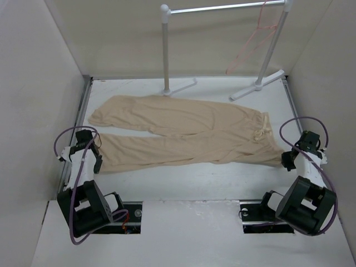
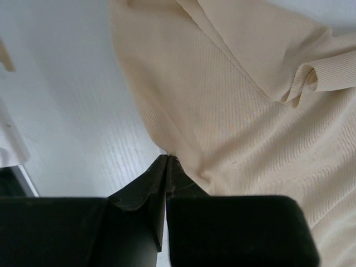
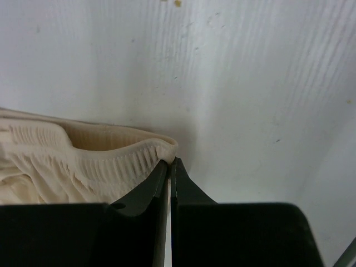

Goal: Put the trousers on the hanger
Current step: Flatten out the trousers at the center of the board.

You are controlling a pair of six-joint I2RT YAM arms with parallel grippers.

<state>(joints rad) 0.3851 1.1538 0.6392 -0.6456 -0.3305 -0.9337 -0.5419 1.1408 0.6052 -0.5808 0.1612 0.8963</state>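
Note:
The tan trousers lie flat on the white table, waistband to the right and the two legs to the left. The pink wire hanger hangs on the rack's bar at the back right, far from both arms. My left gripper is low at the near leg's hem. In the left wrist view its tips are shut on the edge of the fabric. My right gripper is at the waistband's near corner. Its tips are shut on the ribbed waistband. I see cloth between both pairs of jaws.
A white tubular garment rack with a metal bar stands at the back, its feet on the table just beyond the trousers. Enclosure walls rise at the left, right and back. Bare table lies between the trousers and the arm bases.

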